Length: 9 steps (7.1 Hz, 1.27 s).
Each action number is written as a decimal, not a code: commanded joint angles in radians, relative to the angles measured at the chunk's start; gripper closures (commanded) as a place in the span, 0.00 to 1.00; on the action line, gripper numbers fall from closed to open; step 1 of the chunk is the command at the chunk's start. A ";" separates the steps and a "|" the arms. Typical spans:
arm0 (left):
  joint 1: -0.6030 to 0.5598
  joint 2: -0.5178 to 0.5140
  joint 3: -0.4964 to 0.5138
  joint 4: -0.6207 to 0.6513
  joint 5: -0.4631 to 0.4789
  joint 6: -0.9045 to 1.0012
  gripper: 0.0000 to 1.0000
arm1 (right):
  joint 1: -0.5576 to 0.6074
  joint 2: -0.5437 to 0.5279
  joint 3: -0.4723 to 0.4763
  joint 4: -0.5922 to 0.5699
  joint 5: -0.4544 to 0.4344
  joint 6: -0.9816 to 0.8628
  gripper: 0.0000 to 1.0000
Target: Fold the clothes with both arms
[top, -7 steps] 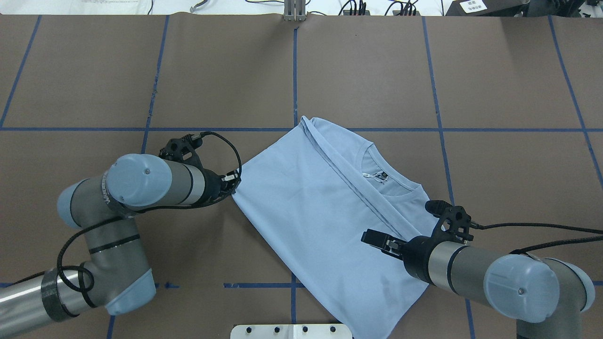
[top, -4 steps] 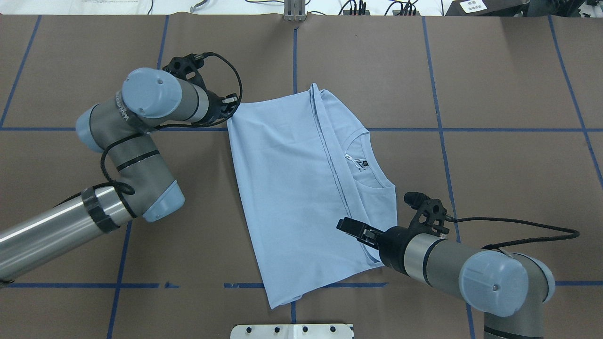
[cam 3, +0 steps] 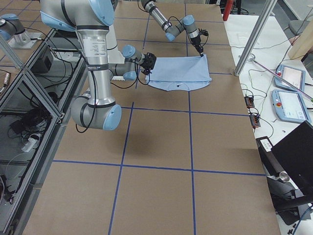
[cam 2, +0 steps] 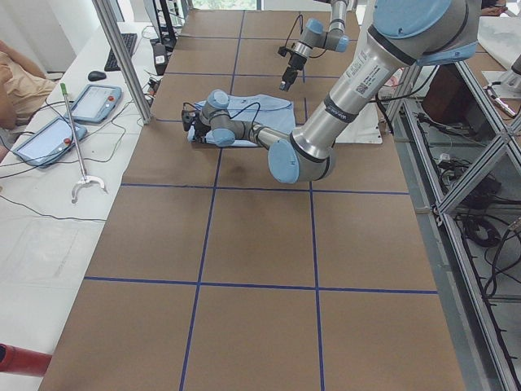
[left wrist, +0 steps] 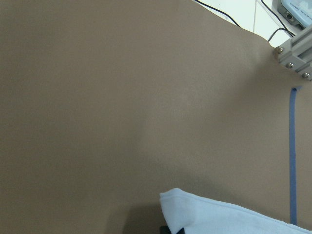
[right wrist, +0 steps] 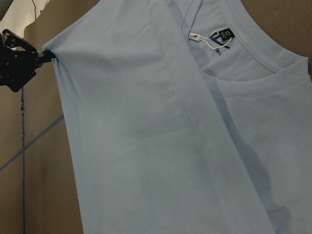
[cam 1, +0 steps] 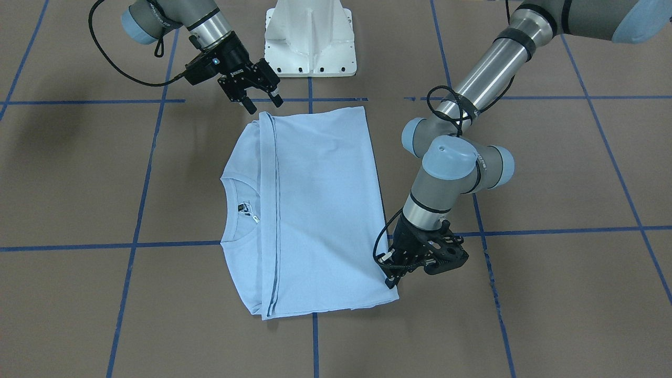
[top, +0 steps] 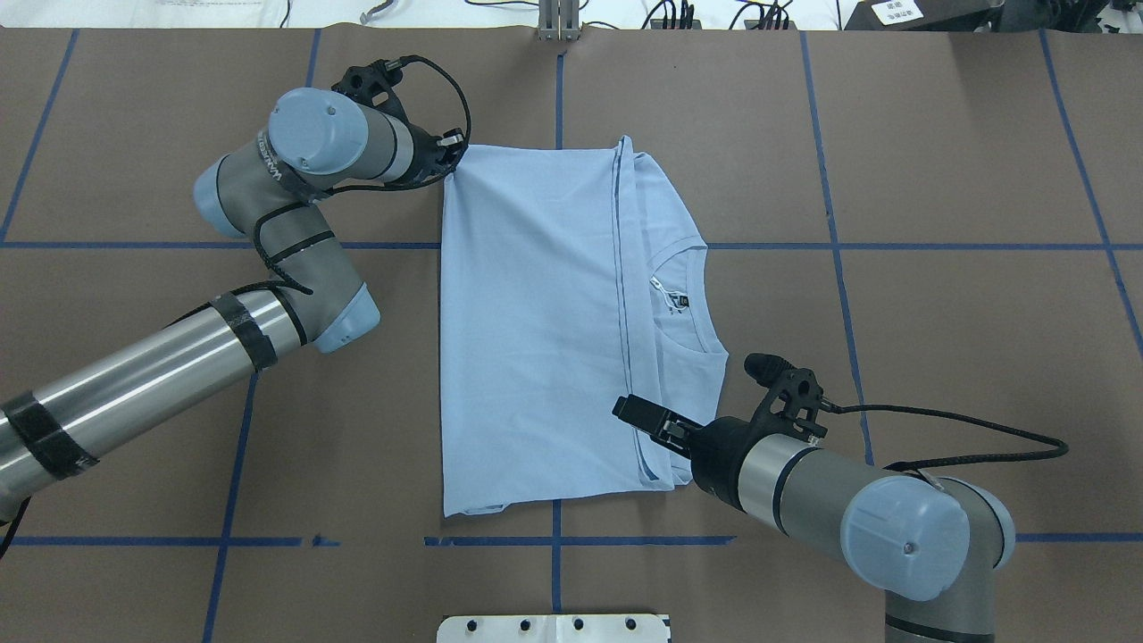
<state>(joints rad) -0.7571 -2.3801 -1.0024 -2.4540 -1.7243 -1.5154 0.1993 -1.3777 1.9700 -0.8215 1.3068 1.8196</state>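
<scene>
In the overhead view, you'll see the left gripper (top: 454, 154) low at the far left corner of the shirt (top: 527, 313). Its jaws are pinched tight on that corner, and the right wrist view shows the cloth pulled to a point in its grip. The shirt lies flat in the middle of the table (top: 938, 179), with one side folded over along a straight hem. The collar and label (top: 680, 302) show toward the right. At the shirt's near right corner, the right gripper (cam 1: 264, 105) hangs above the cloth, jaws spread wide and holding nothing.
</scene>
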 commanded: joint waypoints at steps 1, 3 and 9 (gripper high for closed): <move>-0.002 -0.021 0.095 -0.101 0.000 -0.005 0.91 | 0.003 -0.001 0.000 -0.030 0.002 -0.011 0.00; -0.008 0.039 -0.033 -0.094 -0.015 -0.002 0.40 | -0.004 0.006 -0.002 -0.138 0.005 -0.192 0.00; -0.010 0.225 -0.268 -0.080 -0.115 -0.011 0.39 | -0.054 0.212 -0.094 -0.355 -0.099 -0.869 0.40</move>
<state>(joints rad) -0.7669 -2.1568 -1.2698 -2.5349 -1.8393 -1.5262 0.1507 -1.1643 1.8786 -1.1702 1.2268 1.0494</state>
